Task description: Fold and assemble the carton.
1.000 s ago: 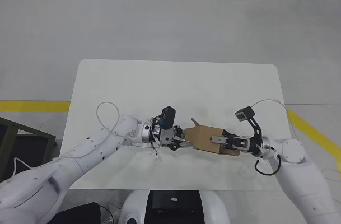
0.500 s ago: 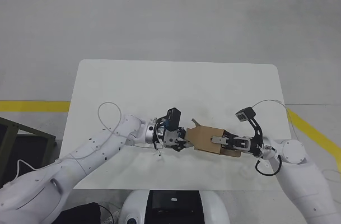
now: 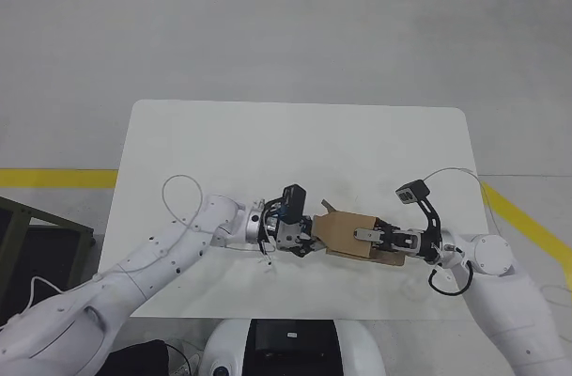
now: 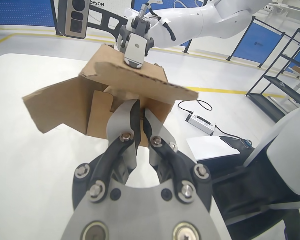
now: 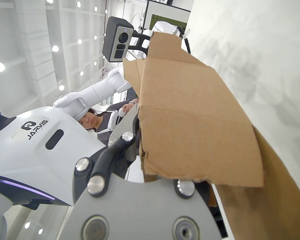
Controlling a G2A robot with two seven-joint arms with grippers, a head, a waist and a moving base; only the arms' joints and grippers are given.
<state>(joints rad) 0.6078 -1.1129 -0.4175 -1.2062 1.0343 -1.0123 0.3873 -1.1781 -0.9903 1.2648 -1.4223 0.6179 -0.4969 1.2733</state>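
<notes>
The brown corrugated carton (image 3: 349,235) sits half-formed over the middle of the table's (image 3: 220,141) near half. Its body is partly squared, its end flaps are splayed and one edge is ragged. The left gripper (image 4: 140,111) is slightly open at the end toward the table's left side. The right gripper (image 4: 133,62) clamps the top panel toward the table's right.

Robotics test hall, indoor. Evidence: grey floor (image 3: 267,47) with yellow lines (image 3: 41,178), blue partition panels (image 4: 261,42), black metal shelving rack (image 4: 282,82), 1 white table (image 3: 295,141).
</notes>
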